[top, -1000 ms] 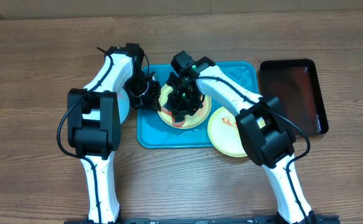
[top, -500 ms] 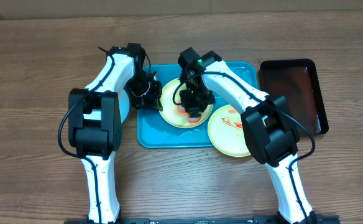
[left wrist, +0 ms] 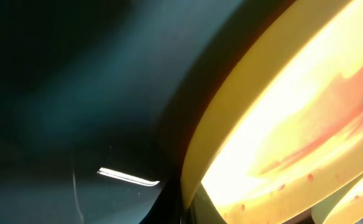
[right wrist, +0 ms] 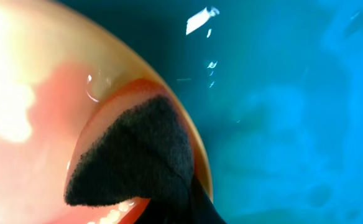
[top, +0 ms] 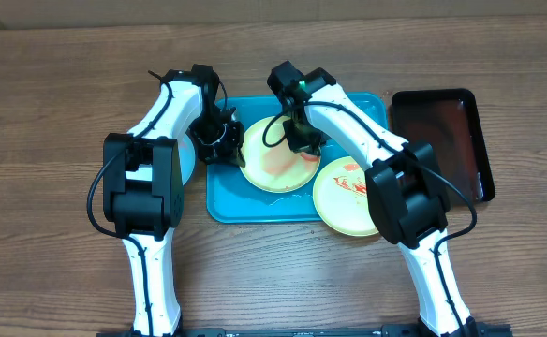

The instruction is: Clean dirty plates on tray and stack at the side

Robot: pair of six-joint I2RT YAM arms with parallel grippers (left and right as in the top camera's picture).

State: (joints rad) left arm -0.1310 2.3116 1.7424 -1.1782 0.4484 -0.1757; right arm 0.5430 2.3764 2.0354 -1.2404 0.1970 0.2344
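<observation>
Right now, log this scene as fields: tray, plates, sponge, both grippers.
Tray: large turquoise rectangular plastic tray, mid-table
Centre plate: round pale yellow plastic plate, pinkish film, on tray
Second plate: yellow, red-smeared, across tray's near rim
Right gripper: shut on black sponge at centre plate's edge
Left gripper: shut, at same plate's left rim

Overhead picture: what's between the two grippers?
The red-smeared yellow plate on the blue tray, seen overhead; left gripper grips its rim, right gripper presses a sponge on it.

A robot lab workbench.
A white left arm (top: 142,178) and right arm (top: 400,192) rise from the near edge of a wood-grain table (top: 49,262) bearing a blue tray (top: 219,201).
</observation>
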